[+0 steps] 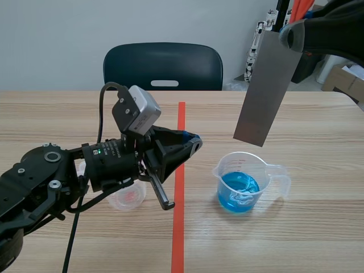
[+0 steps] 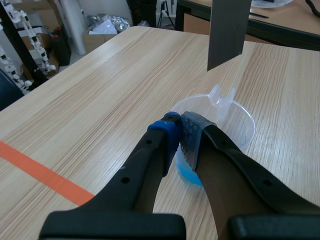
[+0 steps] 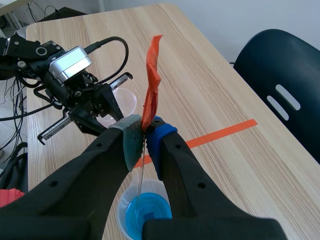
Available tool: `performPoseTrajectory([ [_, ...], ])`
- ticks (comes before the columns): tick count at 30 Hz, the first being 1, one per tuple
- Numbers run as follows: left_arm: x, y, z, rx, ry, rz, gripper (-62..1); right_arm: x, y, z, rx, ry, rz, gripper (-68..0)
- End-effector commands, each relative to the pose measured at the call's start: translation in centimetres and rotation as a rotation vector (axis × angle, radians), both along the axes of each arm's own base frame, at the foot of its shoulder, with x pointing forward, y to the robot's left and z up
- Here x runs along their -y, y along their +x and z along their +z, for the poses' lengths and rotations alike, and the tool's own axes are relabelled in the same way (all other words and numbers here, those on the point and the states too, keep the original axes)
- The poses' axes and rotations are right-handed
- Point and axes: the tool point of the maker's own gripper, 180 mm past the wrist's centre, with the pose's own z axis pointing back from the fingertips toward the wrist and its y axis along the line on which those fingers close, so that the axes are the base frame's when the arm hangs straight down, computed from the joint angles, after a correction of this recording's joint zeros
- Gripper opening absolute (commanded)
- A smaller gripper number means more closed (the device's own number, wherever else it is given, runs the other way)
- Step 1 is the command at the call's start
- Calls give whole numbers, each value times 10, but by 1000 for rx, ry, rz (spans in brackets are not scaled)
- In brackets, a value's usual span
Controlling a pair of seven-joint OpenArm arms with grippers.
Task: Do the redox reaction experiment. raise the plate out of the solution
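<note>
A grey metal plate (image 1: 266, 85) hangs tilted in the air, its lower edge above and clear of the clear beaker (image 1: 242, 182) of blue solution. My right gripper (image 1: 291, 35) is shut on the plate's top end. In the right wrist view the plate (image 3: 143, 170) shows edge-on between my right gripper (image 3: 145, 135) fingers, with an orange-red strip (image 3: 151, 80) rising from its top. My left gripper (image 1: 193, 142) is shut on nothing, low over the table, left of the beaker. In the left wrist view the left gripper (image 2: 180, 131) points at the beaker (image 2: 235, 117), with the plate (image 2: 227, 30) above.
A small clear cup (image 1: 128, 196) with a reddish bottom stands under my left arm; it also shows in the right wrist view as the cup (image 3: 124, 102). A dark chair (image 1: 162, 65) stands behind the table. Boxes (image 1: 344, 79) sit at the back right.
</note>
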Motion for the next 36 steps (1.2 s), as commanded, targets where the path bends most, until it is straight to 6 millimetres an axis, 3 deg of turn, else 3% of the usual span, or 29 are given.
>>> performPoseTrajectory([
  [1,6,4,19,43,-39,-11,-592,3,3,17,38,23,-3,-669],
  [36,8,6,18,45,-15,-20,-578,3,3,14,30,8,-4,-669],
])
